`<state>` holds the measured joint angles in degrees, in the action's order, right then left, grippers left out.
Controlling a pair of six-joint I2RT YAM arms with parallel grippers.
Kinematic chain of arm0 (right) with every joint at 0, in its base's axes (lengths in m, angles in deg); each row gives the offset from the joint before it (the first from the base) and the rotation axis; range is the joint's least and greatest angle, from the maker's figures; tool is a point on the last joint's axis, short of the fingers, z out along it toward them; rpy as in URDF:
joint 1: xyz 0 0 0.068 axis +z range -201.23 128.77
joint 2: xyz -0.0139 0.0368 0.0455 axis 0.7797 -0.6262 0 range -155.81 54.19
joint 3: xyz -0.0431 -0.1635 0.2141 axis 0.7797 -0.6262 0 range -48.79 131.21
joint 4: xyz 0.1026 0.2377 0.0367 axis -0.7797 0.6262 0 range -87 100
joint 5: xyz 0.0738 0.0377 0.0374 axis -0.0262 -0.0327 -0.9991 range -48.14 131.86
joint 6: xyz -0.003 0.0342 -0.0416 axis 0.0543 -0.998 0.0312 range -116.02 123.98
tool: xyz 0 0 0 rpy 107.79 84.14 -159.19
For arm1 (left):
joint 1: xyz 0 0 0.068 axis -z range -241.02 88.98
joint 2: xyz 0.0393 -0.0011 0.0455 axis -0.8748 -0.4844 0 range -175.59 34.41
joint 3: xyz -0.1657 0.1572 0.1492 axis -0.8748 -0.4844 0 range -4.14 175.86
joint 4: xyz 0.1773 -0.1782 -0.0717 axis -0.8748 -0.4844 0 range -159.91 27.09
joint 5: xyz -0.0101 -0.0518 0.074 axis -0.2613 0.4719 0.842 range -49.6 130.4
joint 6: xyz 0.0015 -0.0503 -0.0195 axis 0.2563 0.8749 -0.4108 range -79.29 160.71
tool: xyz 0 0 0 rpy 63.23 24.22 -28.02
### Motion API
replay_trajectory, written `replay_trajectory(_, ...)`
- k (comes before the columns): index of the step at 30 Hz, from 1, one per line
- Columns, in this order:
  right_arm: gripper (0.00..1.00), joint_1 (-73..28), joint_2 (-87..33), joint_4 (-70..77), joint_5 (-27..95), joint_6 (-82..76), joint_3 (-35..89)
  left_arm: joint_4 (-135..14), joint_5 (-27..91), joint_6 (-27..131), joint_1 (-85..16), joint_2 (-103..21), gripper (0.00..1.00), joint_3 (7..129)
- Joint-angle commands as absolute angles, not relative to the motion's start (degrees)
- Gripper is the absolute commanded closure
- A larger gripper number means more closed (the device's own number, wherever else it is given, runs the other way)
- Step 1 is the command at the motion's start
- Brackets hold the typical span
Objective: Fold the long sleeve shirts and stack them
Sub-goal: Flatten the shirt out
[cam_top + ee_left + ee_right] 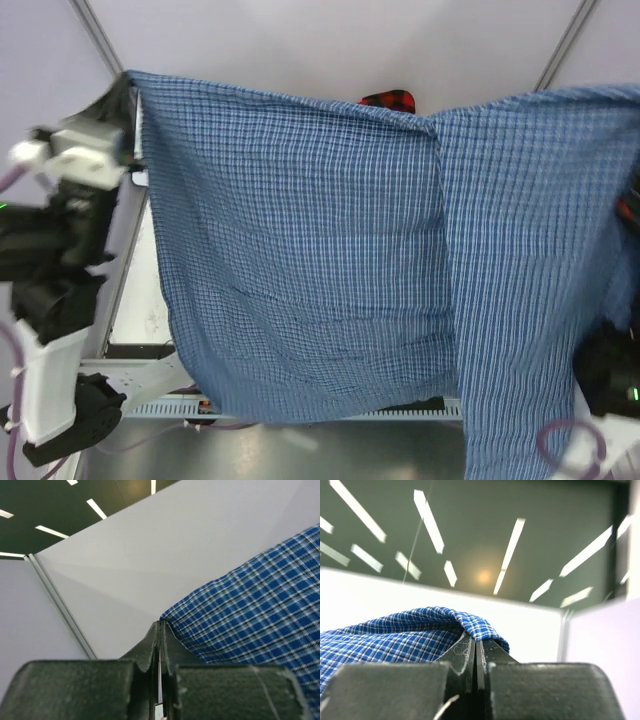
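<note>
Blue fine-checked cloth shirt (300, 280) hung taut; left claw (160, 624), right claw (476, 643) pinching corners

The blue shirt (300, 250), finely checked in white and darker blue, is held up in the air and spread wide, so that most of the top view is filled by it. Its upper edge is pinched between the closed fingers of the left hand (160, 626) and of the right hand (476, 642). The lower edge hangs loose. Only a small patch of the red-and-black plaid shirt (388, 100) is seen, beyond that upper edge.
</note>
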<state>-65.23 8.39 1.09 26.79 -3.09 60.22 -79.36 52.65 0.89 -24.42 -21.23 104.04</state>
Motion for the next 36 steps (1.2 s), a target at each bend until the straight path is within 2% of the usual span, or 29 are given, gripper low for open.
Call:
replay_trajectory(1,1.00,-65.29,0.06,-2.51,19.64,-9.80,46.45,-67.76,57.10,-7.81,-25.16,-26.67,0.98,93.62)
replay_trajectory(9,1.00,-65.20,-0.30,-7.01,7.87,-8.59,19.53,-63.19,47.36,3.26,-36.32,-27.64,0.98,62.77)
replay_trajectory(10,1.00,-64.68,-0.47,-8.32,7.50,-7.98,13.93,-61.70,46.21,3.70,-37.02,-28.07,0.98,60.30)
replay_trajectory(14,1.00,-60.73,-4.59,-10.88,9.85,-0.79,4.05,-56.24,42.69,5.11,-39.66,-35.34,0.98,50.19)
replay_trajectory(17,1.00,-58.44,-11.09,-15.27,12.06,2.38,-0.09,-51.93,42.33,4.32,-40.63,-41.33,0.98,49.29)
replay_trajectory(23,1.00,-56.94,-29.02,-17.21,16.89,3.10,6.39,-51.83,40.92,2.30,-41.60,-58.91,0.98,58.77)
replay_trajectory(24,0.96,-56.68,-32.61,-17.04,17.68,3.10,9.02,-53.14,40.58,2.30,-41.69,-60.76,0.98,60.79)
replay_trajectory(26,0.78,-56.33,-35.88,-15.72,18.91,2.75,11.93,-57.35,40.57,3.52,-42.04,-65.68,0.98,66.94)
replay_trajectory(28,0.55,-56.15,-39.05,-12.67,21.02,2.75,16.23,-60.44,40.57,5.36,-42.56,-68.93,0.90,72.98)
replay_trajectory(30,0.51,-56.15,-40.63,-10.02,24.62,3.10,20.27,-66.41,40.93,9.32,-43.27,-70.26,0.69,76.87)
replay_trajectory(31,0.49,-56.41,-40.81,-6.87,25.76,3.54,21.42,-67.91,40.92,10.55,-43.97,-70.53,0.64,79.50)
replay_trajectory(32,0.43,-56.85,-40.64,-6.06,26.99,3.54,22.22,-69.14,40.75,12.47,-44.32,-70.10,0.54,80.05)
replay_trajectory(34,0.33,-58.69,-39.50,-2.81,27.62,6.08,24.24,-73.35,39.01,13.54,-44.76,-68.78,0.51,80.58)
replay_trajectory(35,0.26,-59.31,-38.37,-1.23,27.88,6.88,25.03,-74.33,37.25,13.81,-44.68,-66.51,0.38,79.97)
replay_trajectory(36,0.24,-60.10,-37.83,2.87,27.80,7.58,27.04,-75.30,36.62,14.33,-44.76,-64.92,0.36,78.92)
